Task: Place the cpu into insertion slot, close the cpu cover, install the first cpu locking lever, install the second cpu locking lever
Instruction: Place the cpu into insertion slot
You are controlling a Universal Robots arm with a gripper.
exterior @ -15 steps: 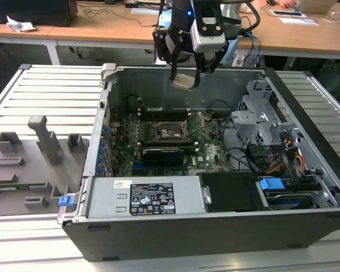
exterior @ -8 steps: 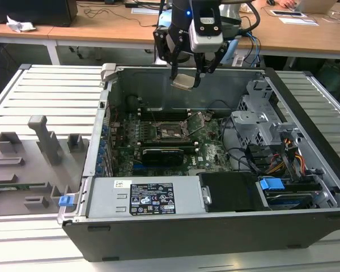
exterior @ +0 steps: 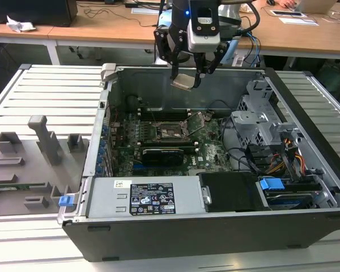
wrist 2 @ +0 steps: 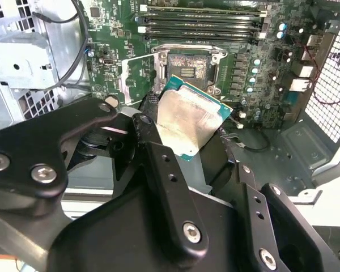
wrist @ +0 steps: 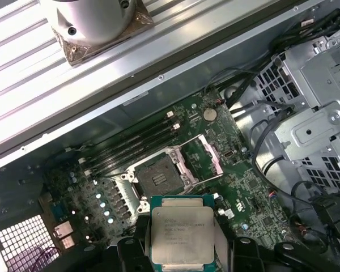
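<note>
A pale slatted surface [exterior: 45, 90] carries a grey fixture tray [exterior: 22, 164] at the exterior view's left, with wooden desks [exterior: 102, 31] behind. Beside the tray stands the open computer case [exterior: 306, 226], a printed sticker [exterior: 152, 199] on its power supply. Above the case the pincer [exterior: 186, 79] grasps the cpu [exterior: 182, 83], tilted, over the bare insertion slot [wrist: 158, 177], beside which the cpu cover [wrist: 214, 156] stands open

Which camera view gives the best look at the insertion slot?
The first wrist view: the whole insertion slot lies unobstructed, its cpu cover open. In the second wrist view the held cpu hides one edge of it. In the exterior view it is distant, deep inside the computer case.
</note>
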